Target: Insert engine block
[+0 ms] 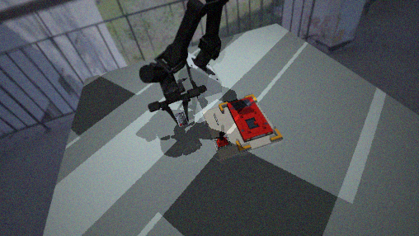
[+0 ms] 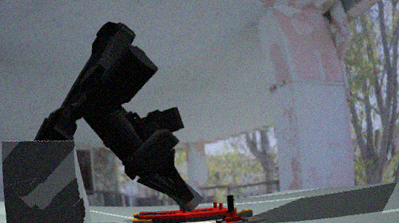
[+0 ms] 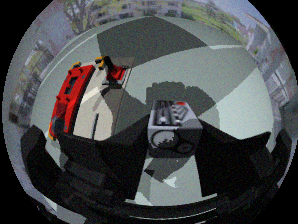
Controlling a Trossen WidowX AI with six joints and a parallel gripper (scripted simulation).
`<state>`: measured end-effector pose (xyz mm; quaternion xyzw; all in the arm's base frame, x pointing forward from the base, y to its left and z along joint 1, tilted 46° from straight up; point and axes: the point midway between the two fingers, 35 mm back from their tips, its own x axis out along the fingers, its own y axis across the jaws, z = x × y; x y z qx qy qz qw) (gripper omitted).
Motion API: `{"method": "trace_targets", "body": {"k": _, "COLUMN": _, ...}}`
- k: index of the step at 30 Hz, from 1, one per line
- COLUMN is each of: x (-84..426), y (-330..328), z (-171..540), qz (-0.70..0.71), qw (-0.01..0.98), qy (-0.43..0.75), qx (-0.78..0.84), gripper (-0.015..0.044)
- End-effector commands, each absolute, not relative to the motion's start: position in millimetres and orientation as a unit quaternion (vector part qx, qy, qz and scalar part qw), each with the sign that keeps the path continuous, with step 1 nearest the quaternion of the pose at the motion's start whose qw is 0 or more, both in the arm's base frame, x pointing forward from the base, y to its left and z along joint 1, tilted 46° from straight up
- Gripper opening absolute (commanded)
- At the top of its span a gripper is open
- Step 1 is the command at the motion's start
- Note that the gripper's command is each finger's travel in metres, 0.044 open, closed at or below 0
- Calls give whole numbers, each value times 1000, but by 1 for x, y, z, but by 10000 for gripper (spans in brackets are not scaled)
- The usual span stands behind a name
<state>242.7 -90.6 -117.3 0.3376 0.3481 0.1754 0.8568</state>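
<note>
The engine block point(image 1: 181, 119) point(image 3: 175, 120) is a small grey block with dark ribbed detail on top, a red spot and round shapes on its side. My gripper point(image 1: 182, 116) point(image 2: 192, 204) point(image 3: 170, 119) is shut on it and holds it off to the board's left in the top view. In the exterior view the fingertips overlap the car in view, and little of the block shows. The red car body point(image 1: 262, 129) point(image 2: 163, 213) point(image 3: 66, 102) lies on the board between yellow corner brackets. Its dark opening point(image 1: 251, 123) is near the middle. Slot and rib cannot be made out.
The pale board point(image 1: 264, 143) point(image 3: 90, 122) has a narrow dark slot. On its near left part stands a red piece point(image 1: 223, 142) point(image 2: 233, 218) point(image 3: 116, 74) with an upright black knob. A tall box-like panel point(image 2: 41, 186) stands by the arm's base. Shadows cross the table.
</note>
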Motion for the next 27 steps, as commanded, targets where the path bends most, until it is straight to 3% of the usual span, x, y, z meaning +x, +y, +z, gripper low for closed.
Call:
{"method": "trace_targets", "body": {"k": 1, "x": 241, "y": -83, "z": -122, "qz": 176, "qw": 854, "qy": 348, "qx": 344, "gripper": 0}}
{"method": "trace_targets", "body": {"k": 27, "x": 243, "y": -51, "z": -152, "qz": 177, "qw": 854, "qy": 348, "qx": 345, "gripper": 0}}
